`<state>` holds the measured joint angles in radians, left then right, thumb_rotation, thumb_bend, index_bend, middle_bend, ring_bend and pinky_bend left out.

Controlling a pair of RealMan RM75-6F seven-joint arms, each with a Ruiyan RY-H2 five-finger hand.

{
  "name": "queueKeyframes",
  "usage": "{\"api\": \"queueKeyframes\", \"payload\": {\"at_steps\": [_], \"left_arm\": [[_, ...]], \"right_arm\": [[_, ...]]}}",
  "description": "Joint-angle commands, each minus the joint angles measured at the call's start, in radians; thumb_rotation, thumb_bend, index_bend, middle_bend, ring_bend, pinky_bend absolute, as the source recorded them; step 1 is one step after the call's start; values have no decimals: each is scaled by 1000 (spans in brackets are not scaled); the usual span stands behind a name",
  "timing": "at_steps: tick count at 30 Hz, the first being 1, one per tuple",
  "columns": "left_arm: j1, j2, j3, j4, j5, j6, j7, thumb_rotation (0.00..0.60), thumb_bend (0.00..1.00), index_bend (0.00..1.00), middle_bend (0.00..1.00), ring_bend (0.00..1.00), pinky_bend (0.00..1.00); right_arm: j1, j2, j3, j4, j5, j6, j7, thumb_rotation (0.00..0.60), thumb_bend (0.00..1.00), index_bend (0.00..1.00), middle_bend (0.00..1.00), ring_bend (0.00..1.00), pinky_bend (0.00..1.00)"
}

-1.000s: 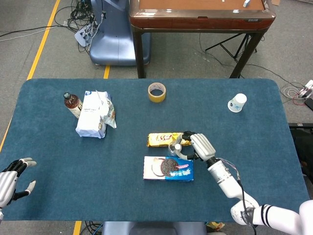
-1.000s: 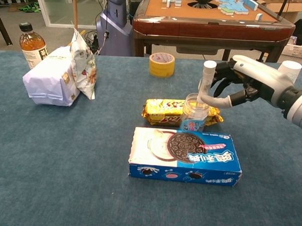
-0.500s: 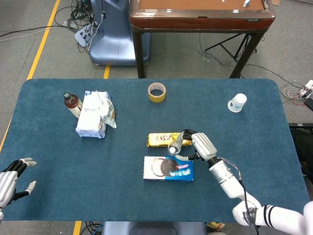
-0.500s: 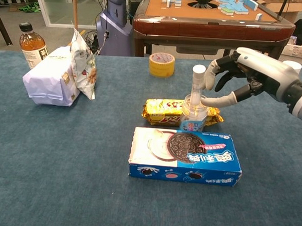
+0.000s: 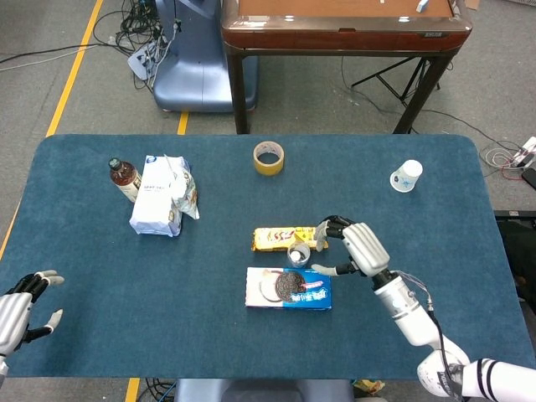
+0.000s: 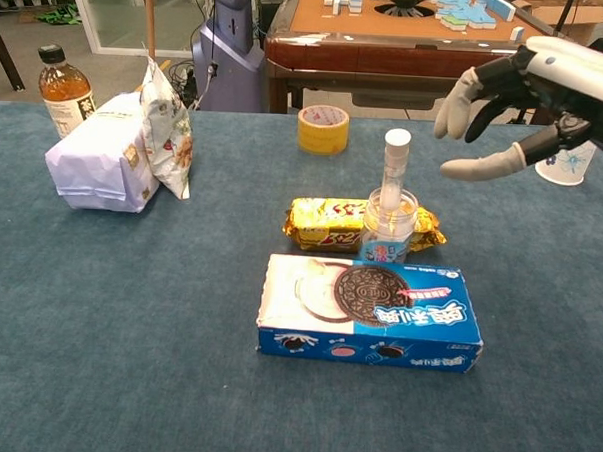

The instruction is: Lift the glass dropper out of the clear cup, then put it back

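The glass dropper (image 6: 394,170) with its white cap stands upright in the clear cup (image 6: 387,228), which sits in the middle of the table (image 6: 128,309) between a yellow snack packet and a blue biscuit box. In the head view the clear cup (image 5: 299,254) shows from above. My right hand (image 6: 522,106) hovers open, up and to the right of the dropper, apart from it; the same right hand (image 5: 356,245) shows just right of the cup. My left hand (image 5: 21,306) hovers open at the table's near left edge, empty.
A blue biscuit box (image 6: 370,312) lies in front of the cup, a yellow snack packet (image 6: 332,222) behind it. A tape roll (image 6: 323,128), a white paper cup (image 5: 406,176), a white bag (image 6: 109,158) and a tea bottle (image 6: 63,88) stand further off.
My right hand let go of the dropper, which settled upright in the cup. The hand then opened and drew back up and to the right. The left hand stayed still.
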<state>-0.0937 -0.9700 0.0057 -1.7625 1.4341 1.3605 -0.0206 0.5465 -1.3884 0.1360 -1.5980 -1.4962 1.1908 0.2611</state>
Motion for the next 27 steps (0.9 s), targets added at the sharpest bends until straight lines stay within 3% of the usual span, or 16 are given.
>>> {"api": "queueKeyframes", "payload": {"at_steps": [1, 9, 15, 21, 27], "left_arm": [[-1, -2, 0, 0, 0, 0, 4, 600, 357, 271, 207, 155, 332], [-5, -11, 5, -2, 12, -6, 16, 600, 358, 271, 207, 155, 331], [-2, -31, 5, 14, 56, 26, -3, 600, 358, 271, 207, 155, 332], [2, -62, 3, 48, 87, 56, -18, 600, 358, 270, 207, 155, 345], [-1, -73, 1, 63, 88, 56, -23, 600, 358, 269, 207, 155, 346]], "right_arm": [[-57, 80, -19, -72, 6, 61, -139, 600, 203, 579, 439, 278, 360], [-178, 226, -81, -140, 20, 162, -368, 600, 203, 579, 439, 278, 360], [-257, 333, -141, -185, 5, 202, -430, 600, 201, 579, 439, 275, 361], [-356, 315, -154, -155, -30, 346, -475, 600, 202, 579, 439, 274, 361], [-421, 268, -161, -72, -92, 447, -388, 600, 201, 579, 439, 274, 360]]}}
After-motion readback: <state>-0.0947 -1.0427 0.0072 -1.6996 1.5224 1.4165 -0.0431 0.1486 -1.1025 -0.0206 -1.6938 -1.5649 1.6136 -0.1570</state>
